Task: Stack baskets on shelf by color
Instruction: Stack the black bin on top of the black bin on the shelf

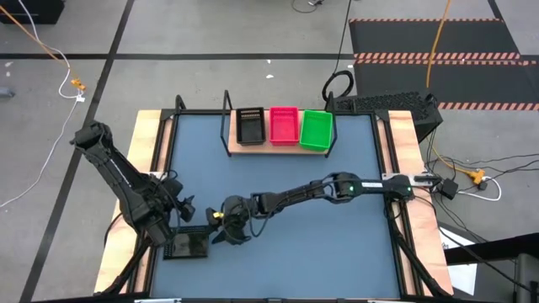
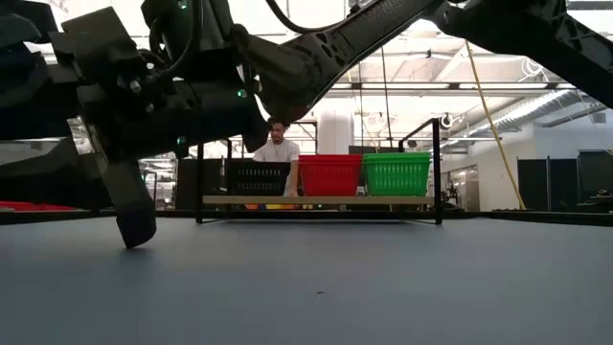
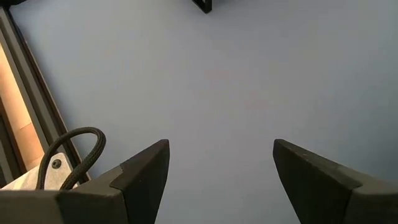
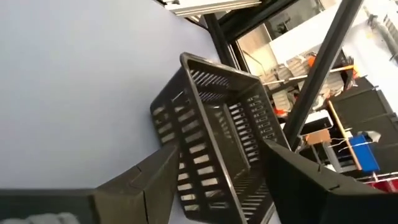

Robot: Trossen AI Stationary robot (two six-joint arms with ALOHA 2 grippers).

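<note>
Reaching across the table, the right gripper (image 1: 226, 229) stands open beside a black basket (image 1: 189, 245) at the near left edge, one finger inside its wall, apparently lined up to pinch the rim. The left gripper (image 3: 221, 180) waits open over bare tabletop. On the shelf (image 1: 232, 150) sit black, pink-red and green baskets, side by side.

Three baskets (image 1: 283, 125) side by side on the shelf (image 1: 234, 148), fourth basket (image 1: 189, 245) near table's front-left edge
</note>
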